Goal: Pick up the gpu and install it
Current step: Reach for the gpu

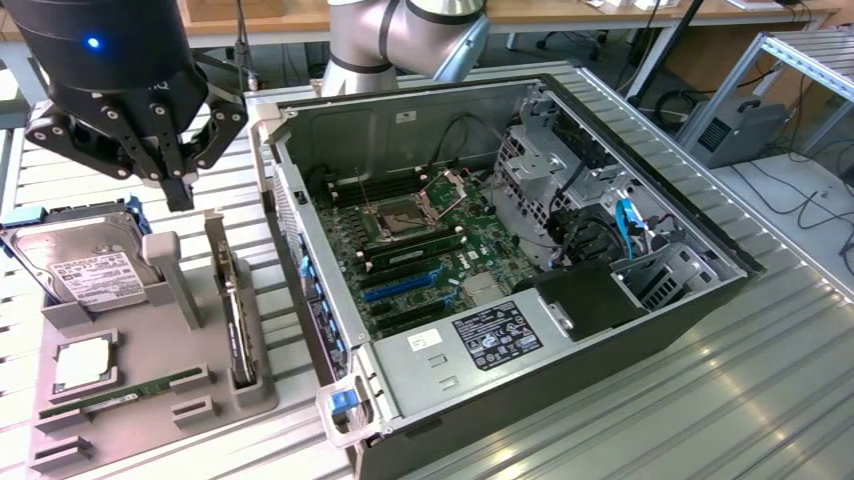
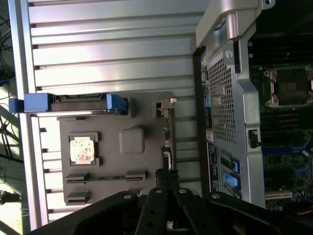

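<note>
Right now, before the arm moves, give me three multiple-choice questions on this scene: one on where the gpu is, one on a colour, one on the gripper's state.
1. Where is the gpu?
A) standing on edge in the gray holder beside the computer case
B) plugged in inside the case
C) lying flat on the floor

2. What colour are the rails on the hard drive?
A) red
B) yellow
C) blue

3. How is the gripper?
A) wide open
B) shut and empty, above the holder
C) shut on the gpu

Answers:
1 A, the card's lower edge sits in the holder's slot.
2 C, blue shows at the drive's ends.
3 B, its fingers meet with nothing between them.
</note>
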